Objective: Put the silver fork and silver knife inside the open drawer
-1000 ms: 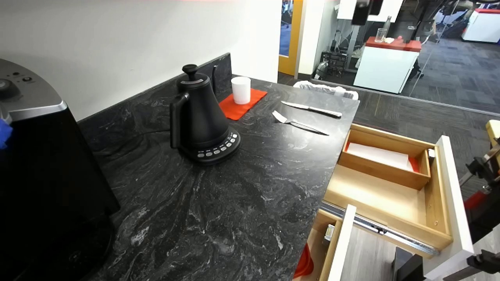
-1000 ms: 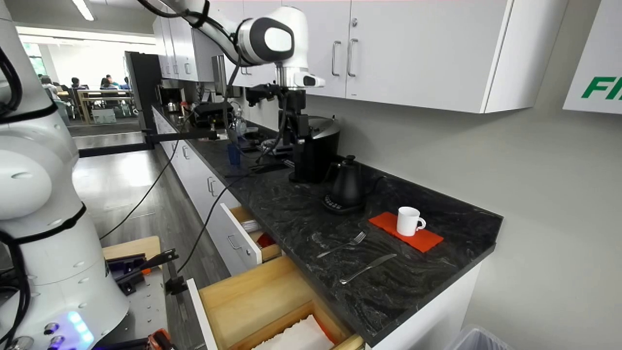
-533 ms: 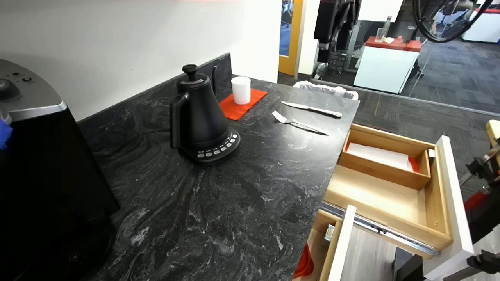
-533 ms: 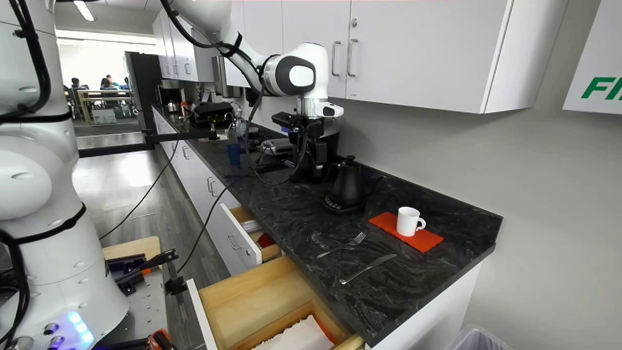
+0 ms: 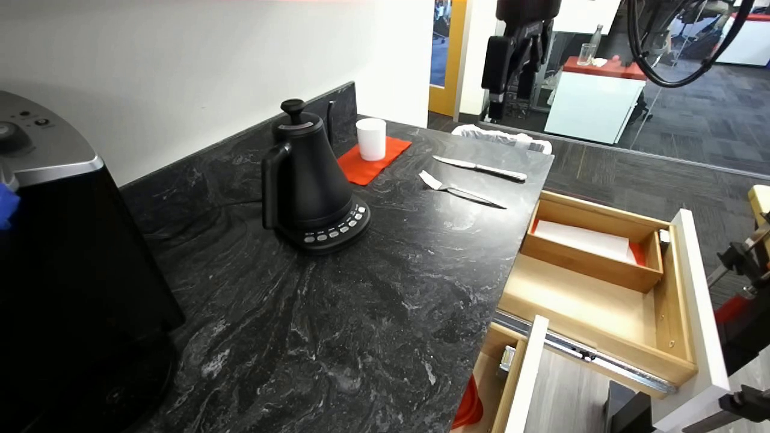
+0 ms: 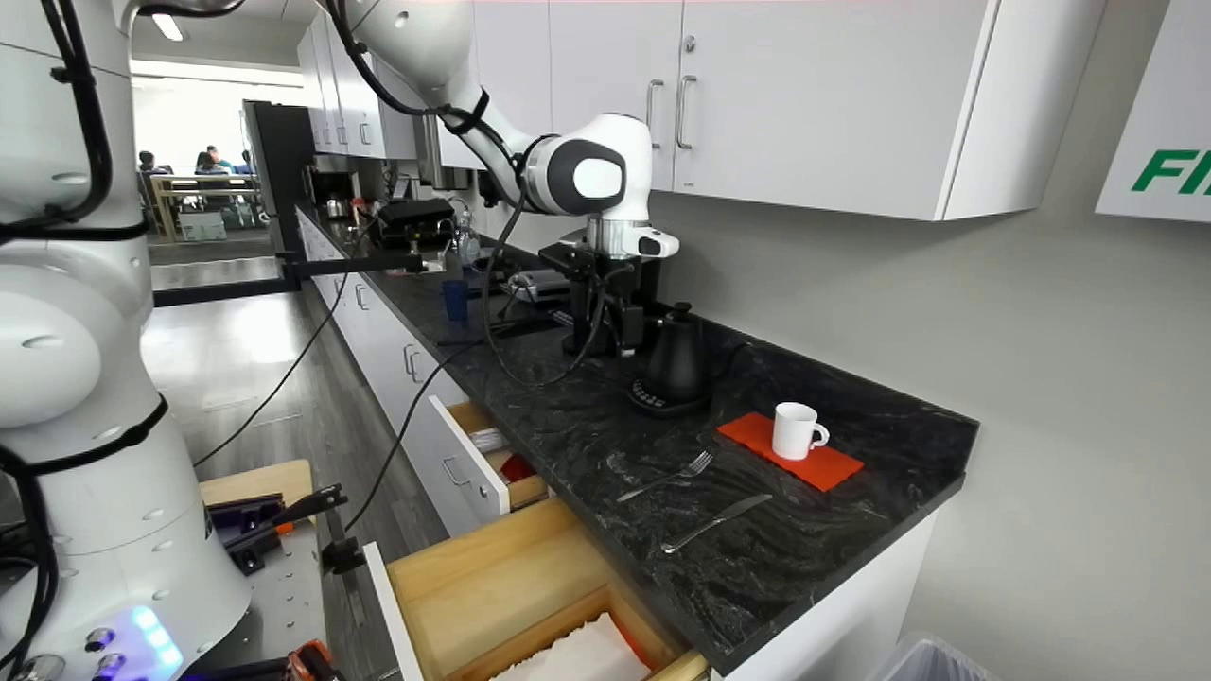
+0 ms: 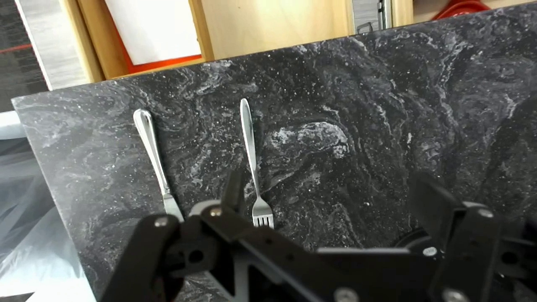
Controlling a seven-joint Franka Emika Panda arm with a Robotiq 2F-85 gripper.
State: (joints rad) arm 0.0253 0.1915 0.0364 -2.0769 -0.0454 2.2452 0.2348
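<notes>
Kettle [image 5: 311, 174] near fork [image 7: 252, 157], white mug [image 6: 791, 432] on red napkin [image 6: 833, 469]

In an exterior view the arm [image 6: 426, 52] is white and rounded, with strapped black cables [image 6: 90, 118] and, lower left, a blue-white strip [image 6: 156, 636]. Low in the wrist view, the black gripper [image 7: 331, 197] shows what look like silvery screws [image 7: 346, 295].

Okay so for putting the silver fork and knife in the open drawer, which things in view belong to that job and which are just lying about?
For the job:
silver fork
silver knife
open drawer, the one pulled out further
gripper, open and holding nothing

Just lying about:
black kettle
white mug
red napkin under the mug
</notes>
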